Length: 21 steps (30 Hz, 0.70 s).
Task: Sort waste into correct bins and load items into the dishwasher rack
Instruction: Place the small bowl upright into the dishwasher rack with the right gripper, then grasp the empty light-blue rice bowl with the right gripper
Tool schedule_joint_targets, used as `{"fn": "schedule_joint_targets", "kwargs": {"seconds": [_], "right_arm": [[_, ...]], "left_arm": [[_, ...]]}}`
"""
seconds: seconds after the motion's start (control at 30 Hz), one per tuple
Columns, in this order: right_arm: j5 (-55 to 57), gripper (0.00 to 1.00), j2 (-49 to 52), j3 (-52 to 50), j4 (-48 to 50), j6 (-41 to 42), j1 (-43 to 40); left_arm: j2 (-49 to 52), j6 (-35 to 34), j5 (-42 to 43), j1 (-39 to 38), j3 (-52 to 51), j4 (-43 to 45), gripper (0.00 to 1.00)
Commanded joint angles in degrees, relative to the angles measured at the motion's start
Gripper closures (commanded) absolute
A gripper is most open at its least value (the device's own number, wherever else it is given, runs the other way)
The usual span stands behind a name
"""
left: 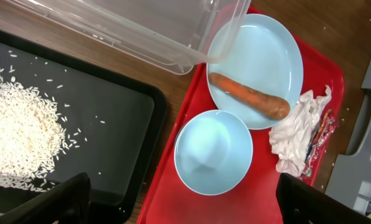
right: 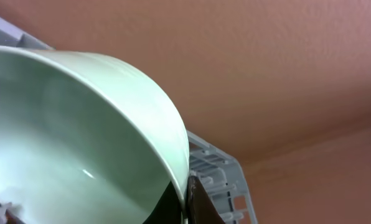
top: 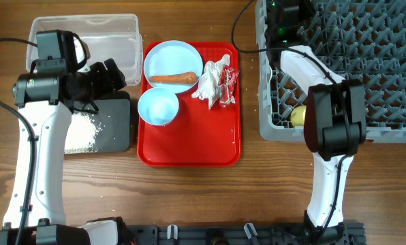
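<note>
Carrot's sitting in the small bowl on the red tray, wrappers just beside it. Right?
Not quite: the carrot lies on the pale blue plate; the small bowl is empty. The left wrist view shows it. The red tray and wrappers are as you said.

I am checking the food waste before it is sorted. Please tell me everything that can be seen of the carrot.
The carrot is orange, whole and tapered, with dull, slightly rough skin and a brownish stem end. It lies flat across the round pale blue plate, which sits on the red tray. In the overhead view its thick end points right, toward the crumpled wrappers; whether it touches them cannot be told. No end effector touches it.
</note>
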Motion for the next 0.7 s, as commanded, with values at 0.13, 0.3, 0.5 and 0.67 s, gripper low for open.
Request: {"fn": "schedule_joint_targets", "kwargs": {"seconds": [0.13,0.3,0.5,0.67], "right_arm": [[1.9,0.12,1.0,0.3,-3.5,0.4,2.0],[2.5,0.00,1.0,0.3,-3.4,0.4,3.5],[4.6,0.00,0.9,0.3,1.7,0.4,5.4],[4.3,0.00,-0.9,0.3,5.3,3.9,7.6]], "left_arm": [[-0.2,-0.3,-0.6,0.3,0.8,0.1,0.05],[-0.2,-0.3,-0.6,0.3,0.8,0.1,0.05],[-0.2,-0.3,-0.6,0.3,0.8,0.1,0.05],[-0.2,-0.3,-0.6,0.3,0.8,0.1,0.04]]}}
